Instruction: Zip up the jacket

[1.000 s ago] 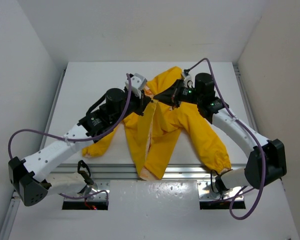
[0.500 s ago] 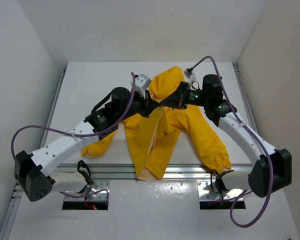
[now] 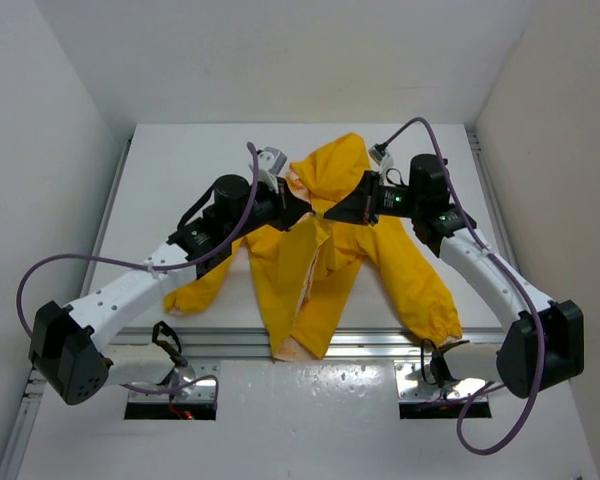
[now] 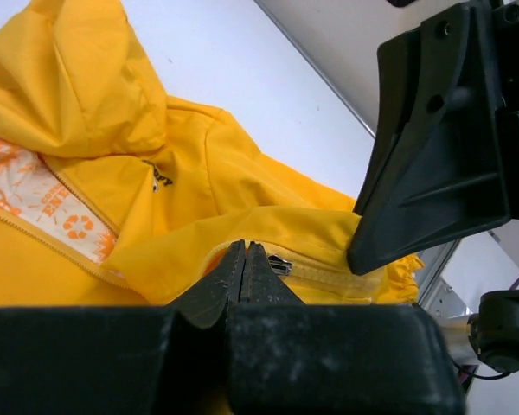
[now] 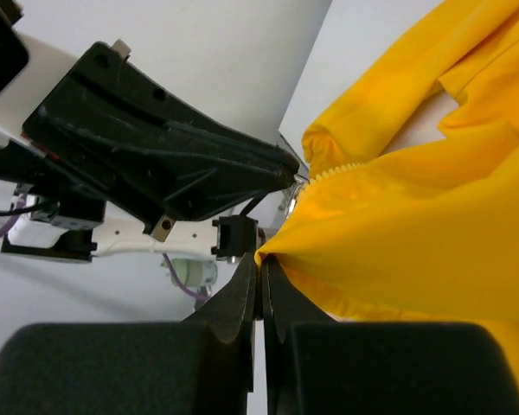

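The yellow jacket [image 3: 280,275] lies open on the white table [image 3: 180,165], hood [image 3: 330,165] at the far side, sleeves spread to both sides. Patterned lining [image 4: 43,190] shows in the left wrist view. My left gripper [image 3: 305,212] and right gripper [image 3: 332,212] meet tip to tip over the chest, below the hood. The left gripper [image 4: 245,251] is shut on the jacket's front edge, with the metal zipper slider [image 4: 279,264] right beside its tips. The right gripper [image 5: 261,261] is shut on a pinch of yellow fabric just below the zipper teeth [image 5: 329,175].
The jacket's hem hangs over the table's front rail [image 3: 370,343]. The right cuff [image 3: 440,328] lies near that edge and the left cuff [image 3: 180,298] at the front left. Walls close in the table on three sides. Purple cables loop off both arms.
Both grippers have stayed close together over the jacket's chest. The left wrist has shifted slightly left and back, and the fabric between the grippers is drawn up tighter.
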Controlling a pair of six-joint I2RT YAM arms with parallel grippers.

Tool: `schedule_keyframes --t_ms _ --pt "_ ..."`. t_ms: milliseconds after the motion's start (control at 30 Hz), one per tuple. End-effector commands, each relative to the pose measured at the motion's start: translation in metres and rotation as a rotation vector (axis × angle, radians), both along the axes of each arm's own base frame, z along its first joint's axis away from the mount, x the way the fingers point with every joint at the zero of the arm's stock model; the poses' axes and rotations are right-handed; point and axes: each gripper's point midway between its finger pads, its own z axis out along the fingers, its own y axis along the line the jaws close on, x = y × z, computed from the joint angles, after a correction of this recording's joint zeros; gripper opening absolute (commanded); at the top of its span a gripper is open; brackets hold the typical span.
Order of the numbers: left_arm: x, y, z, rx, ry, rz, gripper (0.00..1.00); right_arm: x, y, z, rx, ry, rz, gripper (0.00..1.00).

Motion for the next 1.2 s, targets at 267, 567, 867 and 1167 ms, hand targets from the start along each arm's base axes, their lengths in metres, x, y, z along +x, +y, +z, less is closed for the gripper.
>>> schedule_keyframes --t_ms 267,567,867,1167 --pt "0.044 0.048 -0.012 0.042 -0.041 0.218 0.00 -0.044 -0.006 0.039 0.132 -0.035 0.198 0.00" --pt "0.077 0.105 -0.020 0.189 -0.133 0.400 0.00 -0.054 -0.027 0.071 0.168 -0.136 0.241 0.00" --pt "0.122 0.192 -0.013 0.331 -0.189 0.645 0.00 -0.050 -0.054 0.108 0.161 -0.265 0.186 0.00" --pt "0.154 0.278 0.014 0.422 -0.236 0.853 0.00 -0.026 -0.125 0.124 0.144 -0.293 -0.062 0.00"
